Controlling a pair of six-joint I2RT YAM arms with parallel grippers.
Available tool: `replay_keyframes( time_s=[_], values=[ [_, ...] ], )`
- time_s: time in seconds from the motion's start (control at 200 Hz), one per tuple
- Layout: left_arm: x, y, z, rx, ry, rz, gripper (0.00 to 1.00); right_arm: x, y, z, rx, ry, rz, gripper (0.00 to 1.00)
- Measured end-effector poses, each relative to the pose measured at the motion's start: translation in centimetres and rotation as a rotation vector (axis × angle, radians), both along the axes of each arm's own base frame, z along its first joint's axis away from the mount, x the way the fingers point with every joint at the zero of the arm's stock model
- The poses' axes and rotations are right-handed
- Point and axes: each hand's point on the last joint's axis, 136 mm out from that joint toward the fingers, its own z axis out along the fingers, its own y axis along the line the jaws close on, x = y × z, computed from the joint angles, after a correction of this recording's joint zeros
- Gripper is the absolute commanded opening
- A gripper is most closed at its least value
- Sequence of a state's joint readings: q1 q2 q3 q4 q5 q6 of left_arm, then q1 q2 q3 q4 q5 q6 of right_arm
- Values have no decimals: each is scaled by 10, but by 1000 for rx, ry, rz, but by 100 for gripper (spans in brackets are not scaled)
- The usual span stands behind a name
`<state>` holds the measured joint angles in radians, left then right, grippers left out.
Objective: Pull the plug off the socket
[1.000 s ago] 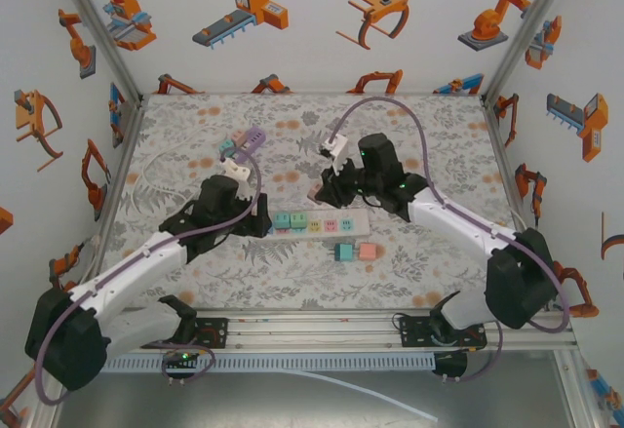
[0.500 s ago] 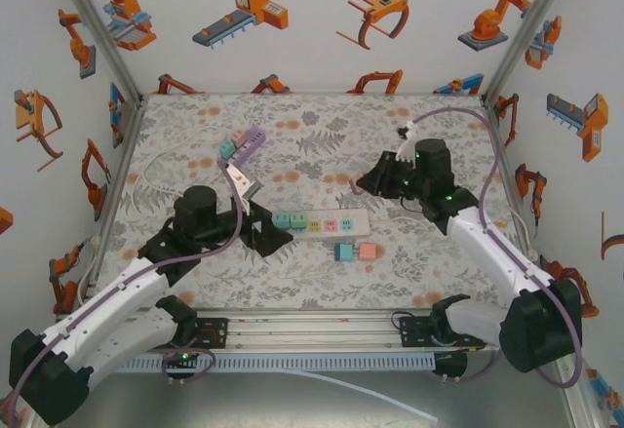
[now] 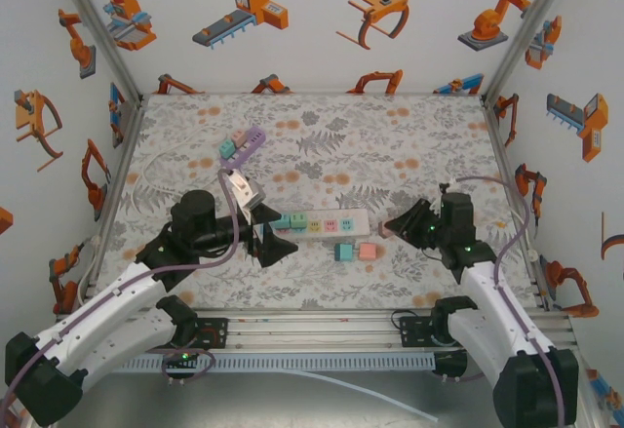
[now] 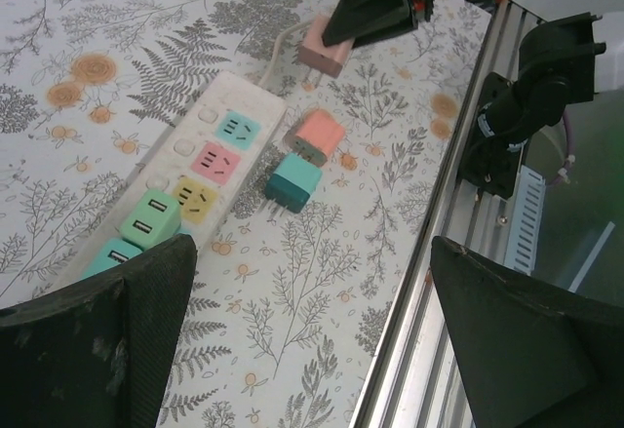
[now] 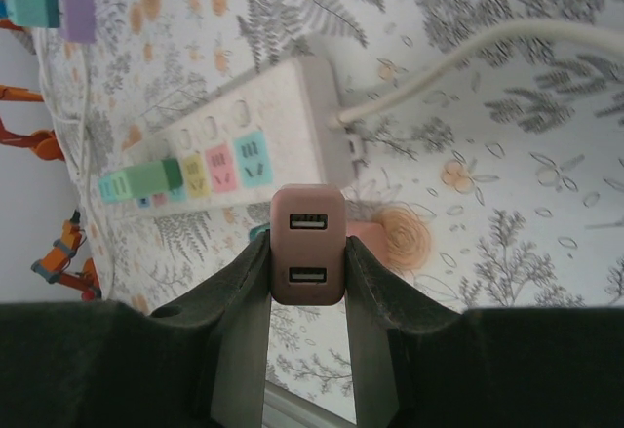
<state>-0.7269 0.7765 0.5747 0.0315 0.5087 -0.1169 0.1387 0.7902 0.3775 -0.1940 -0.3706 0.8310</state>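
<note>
A dusty-pink two-port USB plug was clamped between the fingers of the right gripper and held free of the white power strip, just past its cord end. The left gripper was spread wide above the strip's other end, where green plugs were seated.

A metal rail runs along the near edge of the flower-patterned table. Just beyond the rail's middle, a teal cube and a salmon cube lie side by side. Far from the rail, toward the back left, lies a purple strip with small teal and pink blocks at its left end. Farthest from the rail, the white walls carry orange robot stickers.
</note>
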Motion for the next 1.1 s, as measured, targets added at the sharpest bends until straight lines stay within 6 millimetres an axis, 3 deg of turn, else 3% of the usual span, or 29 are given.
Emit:
replay_keyframes(
  time_s=[0.235,0.471,0.716,1.097],
  values=[
    [3,-3,-5,15,8,4,97,-27,-8,-51,26,107,-72,12],
    [4,-3,-8,23,10,13,97,-28,-6,-53,60,91,-75,16],
    [9,-5,-15,43,23,29,97,-31,1,-57,89,113,-50,34],
    [14,-4,-18,55,21,58,97,-37,-5,-68,56,185,-76,47]
  ],
)
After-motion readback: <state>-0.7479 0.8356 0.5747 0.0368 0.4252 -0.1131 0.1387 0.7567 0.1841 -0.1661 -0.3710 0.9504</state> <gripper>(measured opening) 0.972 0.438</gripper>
